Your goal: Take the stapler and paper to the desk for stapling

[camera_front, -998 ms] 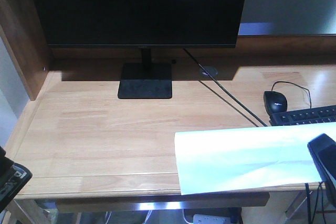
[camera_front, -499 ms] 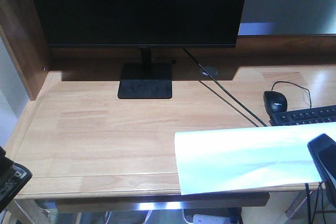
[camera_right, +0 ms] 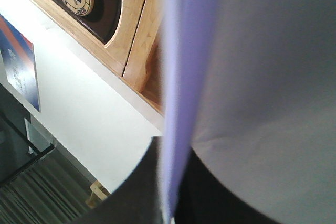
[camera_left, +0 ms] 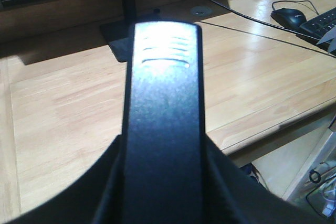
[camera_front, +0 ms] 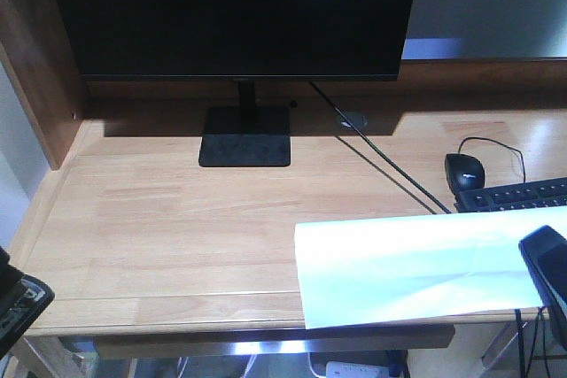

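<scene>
Two grips closed. Left gripper [camera_front: 18, 303] clamps the stapler [camera_left: 164, 103], pebbled matte black, ribbed at the tip, off the front-left corner of the desk [camera_front: 177, 219]. Right gripper [camera_front: 547, 267] pinches the right edge of the paper [camera_front: 399, 263]; thin, faintly creased white sheet over the grained light-wood front right. Delivery step, I judge; next: set stapler down beside sheet.

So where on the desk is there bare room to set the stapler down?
Bare wood runs from the monitor stand to the front edge of the desk, left of the paper. The right side is crowded: cable, mouse, keyboard.
</scene>
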